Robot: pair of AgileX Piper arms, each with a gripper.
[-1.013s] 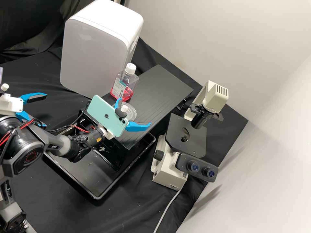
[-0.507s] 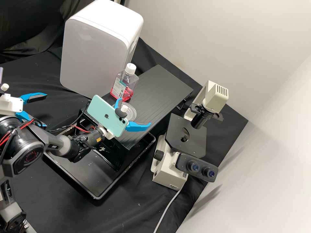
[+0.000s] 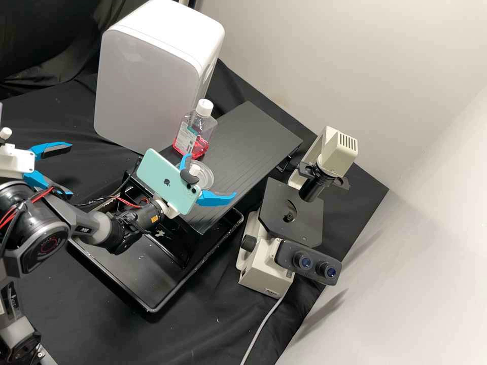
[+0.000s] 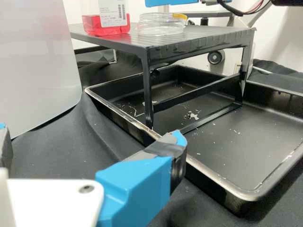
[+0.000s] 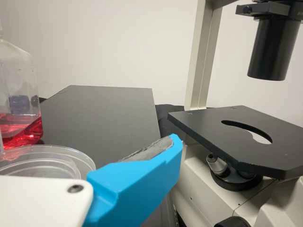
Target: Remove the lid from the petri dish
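The clear petri dish [image 3: 204, 170] with its lid on rests on the raised black platform [image 3: 253, 142], next to a bottle of red liquid [image 3: 194, 133]. My right gripper [image 3: 209, 178] is open at platform height, one blue finger on each side of the dish without touching it. In the right wrist view the dish [image 5: 42, 163] lies close beside one of the blue fingers [image 5: 142, 172]. My left gripper [image 3: 67, 170] is open and holds nothing at the far left over the black cloth. From there the dish [image 4: 161, 22] appears far off on the platform.
The platform stands in a shallow black tray [image 3: 152, 284]. A large white box [image 3: 152, 71] is behind the bottle. A microscope [image 3: 299, 223] stands to the right, its stage [image 5: 236, 137] close to the right gripper.
The left gripper has shifted slightly up and to the left in the high view. The right gripper and the dish have not moved.
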